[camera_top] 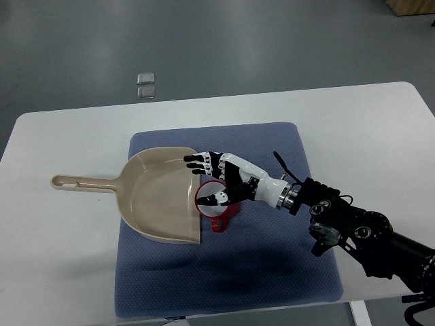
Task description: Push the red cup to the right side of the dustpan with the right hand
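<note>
A red cup (219, 212) is tipped to the left on the blue mat, touching the right open edge of a beige dustpan (156, 193) whose handle points left. My right hand (217, 176) reaches in from the lower right and lies over the cup's rim. Its fingers (199, 163) are spread and stretch toward the dustpan's upper right corner; the thumb (219, 197) hangs over the cup's mouth. The hand holds nothing. The left arm is out of view.
The blue mat (272, 272) covers the middle of the white table (61, 258). Two small grey squares (146, 84) lie on the floor beyond the table's far edge. The right arm's black forearm (360, 234) crosses the mat's right side.
</note>
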Robot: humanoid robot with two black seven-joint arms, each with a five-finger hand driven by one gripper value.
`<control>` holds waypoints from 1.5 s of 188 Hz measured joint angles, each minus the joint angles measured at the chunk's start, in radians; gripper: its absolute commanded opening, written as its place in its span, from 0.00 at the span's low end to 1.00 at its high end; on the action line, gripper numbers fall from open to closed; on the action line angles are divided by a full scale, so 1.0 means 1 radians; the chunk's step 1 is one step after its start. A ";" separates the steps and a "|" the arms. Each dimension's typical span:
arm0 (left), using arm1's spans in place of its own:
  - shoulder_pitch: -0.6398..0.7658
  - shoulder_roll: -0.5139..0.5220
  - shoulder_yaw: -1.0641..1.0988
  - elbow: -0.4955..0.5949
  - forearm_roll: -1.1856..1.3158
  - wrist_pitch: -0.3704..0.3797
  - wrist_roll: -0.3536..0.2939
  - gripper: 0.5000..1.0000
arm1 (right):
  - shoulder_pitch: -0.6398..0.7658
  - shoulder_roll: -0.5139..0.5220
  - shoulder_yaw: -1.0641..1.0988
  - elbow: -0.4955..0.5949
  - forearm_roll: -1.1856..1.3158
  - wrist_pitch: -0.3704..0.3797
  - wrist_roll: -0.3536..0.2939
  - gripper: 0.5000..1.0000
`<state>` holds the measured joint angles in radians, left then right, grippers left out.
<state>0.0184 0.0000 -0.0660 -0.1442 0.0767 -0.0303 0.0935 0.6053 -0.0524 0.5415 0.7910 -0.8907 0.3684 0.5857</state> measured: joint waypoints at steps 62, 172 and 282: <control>0.000 0.000 0.000 0.000 0.000 0.000 0.000 1.00 | 0.019 -0.003 0.003 -0.008 0.001 -0.010 -0.006 0.87; 0.000 0.000 0.000 0.000 0.000 0.000 0.000 1.00 | 0.051 -0.017 0.027 -0.010 0.003 -0.010 -0.007 0.87; 0.000 0.000 0.000 0.000 0.000 0.000 0.000 1.00 | 0.155 -0.114 0.043 -0.028 0.092 0.005 -0.124 0.86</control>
<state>0.0185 0.0000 -0.0660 -0.1442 0.0767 -0.0304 0.0939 0.7607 -0.1666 0.5843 0.7628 -0.7990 0.3735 0.4616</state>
